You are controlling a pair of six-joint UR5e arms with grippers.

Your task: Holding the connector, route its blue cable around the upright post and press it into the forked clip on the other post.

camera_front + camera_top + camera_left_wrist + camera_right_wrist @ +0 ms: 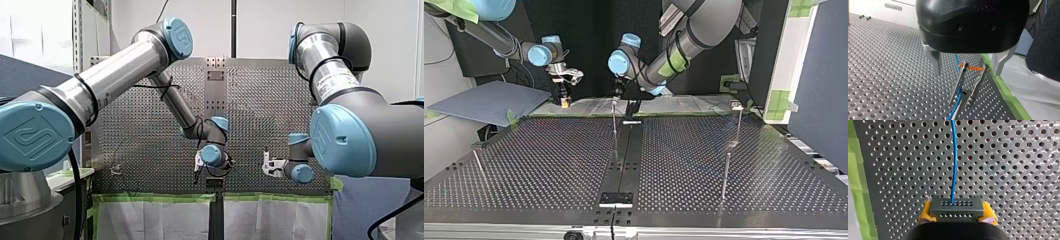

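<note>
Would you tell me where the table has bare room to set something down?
In the top view the table is bare between the thin rod and the black centre strip. The far edge is crowded: my left gripper, my right gripper holding the connector, the blue cable.

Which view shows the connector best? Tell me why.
The right wrist view: the connector sits close up, clamped between my right gripper's yellow pads, the blue cable leaving it. The top view shows it too small to make out; the front and left wrist views miss it.
</note>
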